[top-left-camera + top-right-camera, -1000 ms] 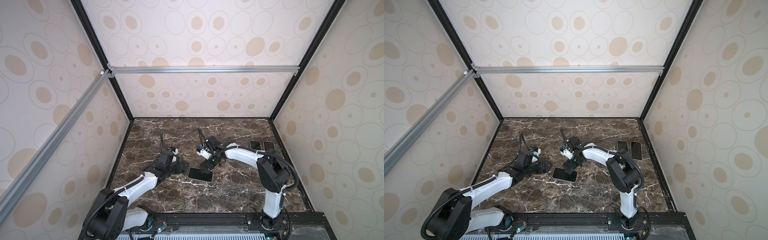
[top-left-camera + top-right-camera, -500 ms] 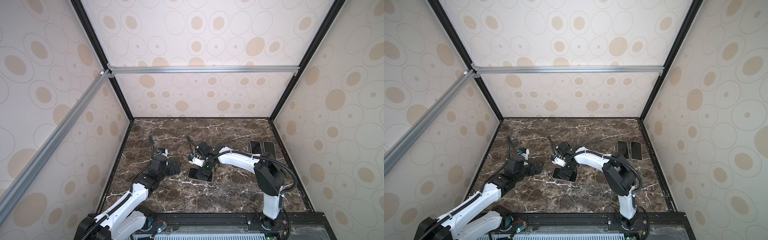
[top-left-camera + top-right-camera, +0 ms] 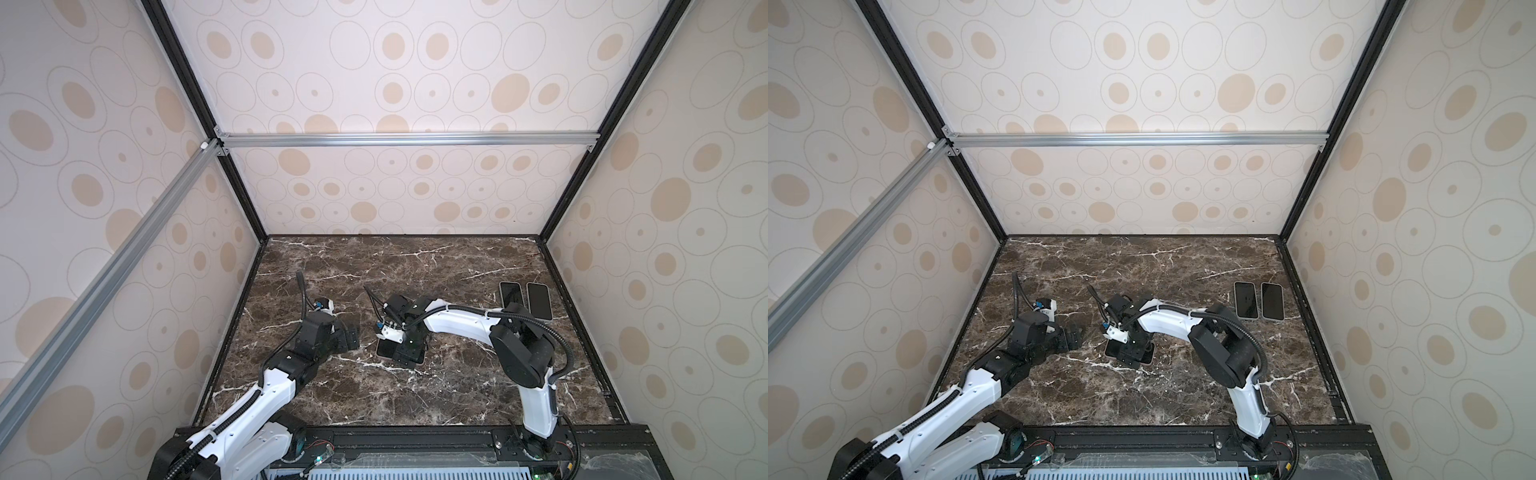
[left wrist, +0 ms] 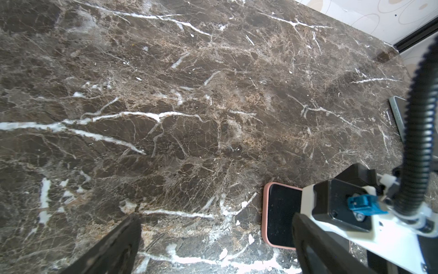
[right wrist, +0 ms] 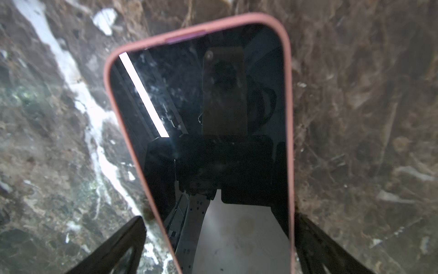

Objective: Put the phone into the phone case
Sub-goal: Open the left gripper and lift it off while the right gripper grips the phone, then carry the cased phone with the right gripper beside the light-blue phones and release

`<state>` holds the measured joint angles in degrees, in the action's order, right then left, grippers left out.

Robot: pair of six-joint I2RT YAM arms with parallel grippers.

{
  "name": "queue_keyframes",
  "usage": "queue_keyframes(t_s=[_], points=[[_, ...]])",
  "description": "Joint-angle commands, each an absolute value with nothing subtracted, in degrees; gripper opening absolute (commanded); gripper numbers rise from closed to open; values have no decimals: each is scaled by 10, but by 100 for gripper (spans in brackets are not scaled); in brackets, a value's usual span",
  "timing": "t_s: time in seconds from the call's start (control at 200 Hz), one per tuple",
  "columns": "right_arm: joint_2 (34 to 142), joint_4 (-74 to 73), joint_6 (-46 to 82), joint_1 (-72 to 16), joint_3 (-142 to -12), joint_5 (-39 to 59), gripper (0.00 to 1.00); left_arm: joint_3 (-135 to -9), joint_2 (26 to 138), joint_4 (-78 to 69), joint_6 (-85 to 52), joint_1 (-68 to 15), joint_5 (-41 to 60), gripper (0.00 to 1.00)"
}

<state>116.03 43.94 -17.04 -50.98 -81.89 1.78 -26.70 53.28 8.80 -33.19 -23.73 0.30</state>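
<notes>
The phone [image 5: 201, 95] lies flat, dark screen up, inside the pink phone case [image 5: 288, 95], whose rim rings it on the marble table [image 3: 415, 266]. In both top views my right gripper [image 3: 409, 353] [image 3: 1133, 353] covers most of the phone [image 3: 384, 348] [image 3: 1112, 348]. The right gripper [image 5: 218, 237] is open and low, one finger on each long side of the case. My left gripper [image 3: 353, 332] [image 3: 1075, 334] is open just left of the phone, holding nothing. In the left wrist view the right gripper stands beside the cased phone [image 4: 280, 213].
Two more dark phones [image 3: 511, 299] [image 3: 539, 301] lie side by side at the back right near the wall, also in a top view [image 3: 1244, 299] [image 3: 1272, 301]. Patterned walls enclose the table on three sides.
My right gripper has moved forward and down from behind the phone to straddle it. The left arm has drawn back, and its gripper has opened a little wider beside the phone.
</notes>
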Motion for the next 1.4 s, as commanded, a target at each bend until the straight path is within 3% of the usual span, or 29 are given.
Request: queue_keyframes(t_s=[0.0,0.27,0.46,0.585,0.75,1.11,1.396], points=[[1181,469,-171,-518,-835,-15,94,-268,528,93,-337,-231,-5,100],[1196,464,-138,-520,-829,-33,79,-269,522,95,-337,-231,-10,100],[1189,445,-97,-507,-825,-5,57,-269,514,97,-337,-230,-15,100],[1164,420,-62,-485,-805,10,48,-268,509,98,-337,-231,-17,100],[1111,388,-1,-432,-774,32,27,-266,510,95,-337,-230,-15,100],[1027,329,109,-300,-726,-13,21,-260,508,74,-331,-230,4,100],[1026,318,136,-211,-738,-31,20,-255,501,67,-331,-230,10,100]])
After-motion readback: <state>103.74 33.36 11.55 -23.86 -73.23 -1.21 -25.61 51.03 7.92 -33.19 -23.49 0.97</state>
